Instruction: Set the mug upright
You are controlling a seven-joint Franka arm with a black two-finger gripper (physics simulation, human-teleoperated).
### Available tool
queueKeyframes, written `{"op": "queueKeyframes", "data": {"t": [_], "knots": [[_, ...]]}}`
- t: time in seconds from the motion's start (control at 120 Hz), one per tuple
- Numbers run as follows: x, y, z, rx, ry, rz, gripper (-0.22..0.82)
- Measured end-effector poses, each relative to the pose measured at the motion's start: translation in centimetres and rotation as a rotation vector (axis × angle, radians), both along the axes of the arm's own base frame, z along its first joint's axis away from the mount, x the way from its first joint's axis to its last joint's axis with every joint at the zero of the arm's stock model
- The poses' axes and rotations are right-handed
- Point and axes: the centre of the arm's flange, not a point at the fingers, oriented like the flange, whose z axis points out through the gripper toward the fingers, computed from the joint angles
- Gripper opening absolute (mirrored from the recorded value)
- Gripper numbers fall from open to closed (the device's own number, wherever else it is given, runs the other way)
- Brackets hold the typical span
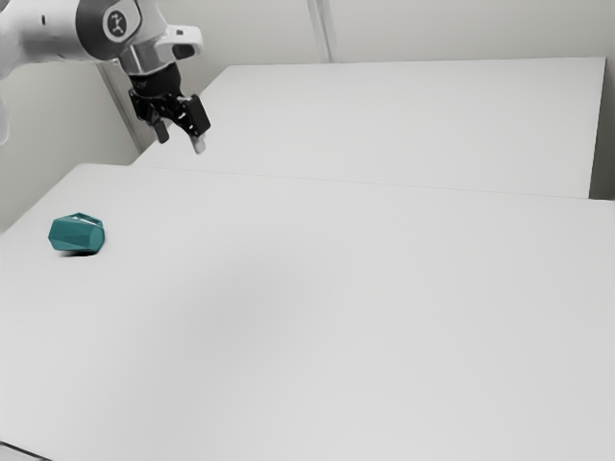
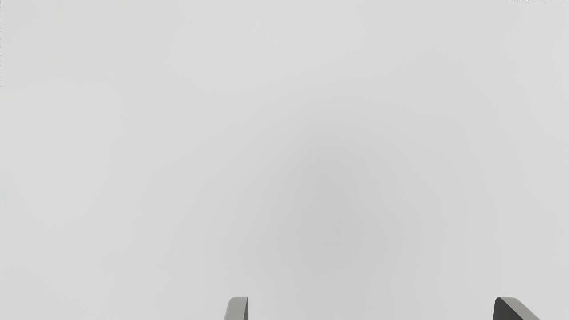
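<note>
Clearly, the hand [image 1: 181, 142] aloft over the white table [image 1: 317, 307], fingers downward and wide apart, unclenched.

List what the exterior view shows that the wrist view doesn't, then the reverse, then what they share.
Exterior view: the teal mug lying on its side, the pale arm reaching in from the view's upper left, and the pale wall behind.
Wrist view: a close look at the tips of the fingers, including a dark inner face.
Both: the fingers standing apart with nothing between them, and the white tabletop.
</note>
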Motion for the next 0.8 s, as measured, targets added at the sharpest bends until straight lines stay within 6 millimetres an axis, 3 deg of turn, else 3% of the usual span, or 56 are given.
{"op": "queueKeyframes", "data": {"t": [0.175,0.267,0.417,0.5,0.642,0.742,0.8], "knots": [[-0.5,0.8,-0.6,0.000,0.000,0.016,0.60],[-1.8,3.8,-1.9,-0.008,0.013,0.070,0.60],[-5.8,9.1,-4.8,-0.021,0.009,0.170,0.60],[-7.8,14.2,-6.7,-0.026,-0.003,0.262,0.60],[-10.9,25.8,-10.0,-0.131,-0.071,0.447,0.60],[-12.4,33.8,-13.2,-0.243,-0.141,0.536,0.60],[-12.8,37.1,-14.7,-0.288,-0.193,0.551,0.60]]}}
